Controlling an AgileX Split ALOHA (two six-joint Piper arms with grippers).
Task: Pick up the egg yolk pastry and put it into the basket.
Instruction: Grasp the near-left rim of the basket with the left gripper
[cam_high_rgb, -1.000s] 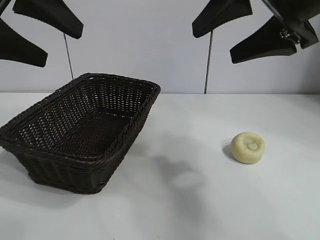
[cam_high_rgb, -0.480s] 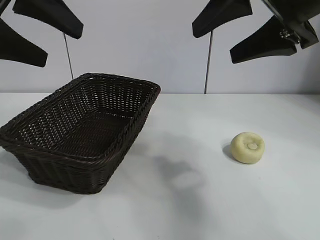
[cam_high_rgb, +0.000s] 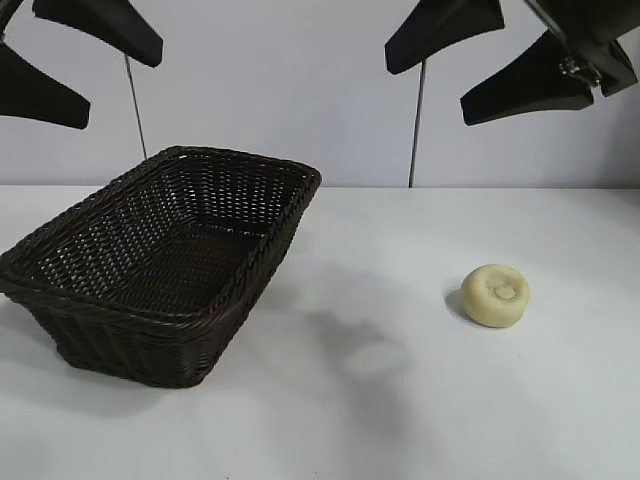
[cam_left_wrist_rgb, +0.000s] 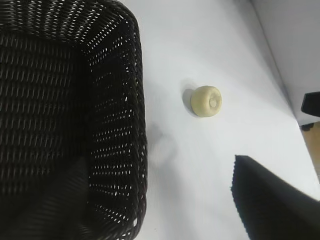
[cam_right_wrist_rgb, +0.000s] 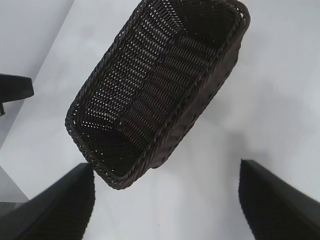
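The egg yolk pastry (cam_high_rgb: 495, 295), a small pale yellow puck with a dimple on top, lies on the white table to the right of the basket (cam_high_rgb: 130, 340), a dark brown wicker one with nothing in it. My left gripper (cam_high_rgb: 70, 65) hangs open high above the basket's left end. High over the pastry, my right gripper (cam_high_rgb: 480, 65) is open too. The left wrist view shows the pastry (cam_left_wrist_rgb: 206, 101) beside the basket's wall (cam_left_wrist_rgb: 140, 125), far below the open left gripper (cam_left_wrist_rgb: 160, 200). In the right wrist view only the basket (cam_right_wrist_rgb: 200, 95) appears beyond the open right gripper (cam_right_wrist_rgb: 167, 200); the pastry is out of that view.
The white table (cam_high_rgb: 380, 420) runs back to a pale wall. Two thin upright rods (cam_high_rgb: 416, 120) stand behind it. Bare tabletop lies between basket and pastry and in front of both.
The left gripper has shifted very slightly sideways. The right gripper, pastry and basket have not moved.
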